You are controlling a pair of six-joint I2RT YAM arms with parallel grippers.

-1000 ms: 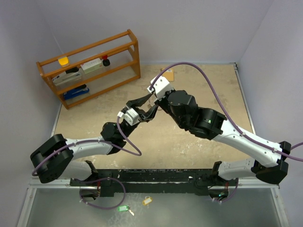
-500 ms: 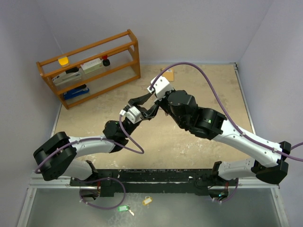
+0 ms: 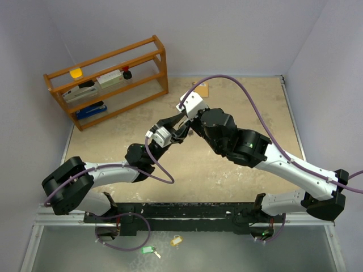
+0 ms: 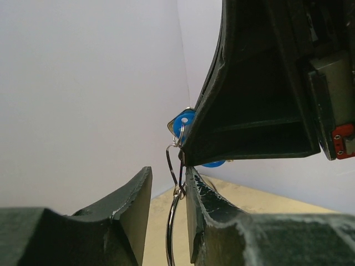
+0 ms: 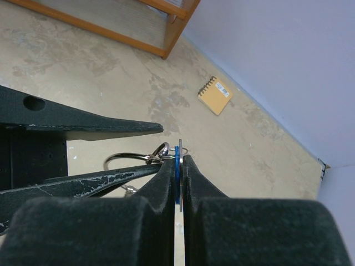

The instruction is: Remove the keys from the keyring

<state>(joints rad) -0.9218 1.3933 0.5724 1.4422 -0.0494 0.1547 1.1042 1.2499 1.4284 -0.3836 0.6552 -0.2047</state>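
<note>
Blue plastic is pinched edge-on between the closed fingers of the right gripper (image 5: 177,159), so the blue-tagged key (image 4: 181,124) is held in the air above the table. The keyring (image 4: 170,227) hangs from it by a small wire loop (image 4: 173,163).

Over the last second the left gripper (image 4: 168,178) has been brought level toward the right one. Its jaws have been drawn in from a wider gape. A narrow gap is left between them, and the ring's wire is threaded down through it, close against one inner face. The jaws are not yet clamped on it. It is judged that the ring is about to be secured, so that the key can then be worked off. No key is seen freed.

By count, one blue tag, one linking loop and one larger ring are seen. No red-tagged key can be made out in any view. One green tag (image 3: 147,249) and one yellow tag (image 3: 176,241) lie loose by the arm bases. One notebook (image 5: 214,95) and one wooden shelf (image 3: 102,56) are also present.
</note>
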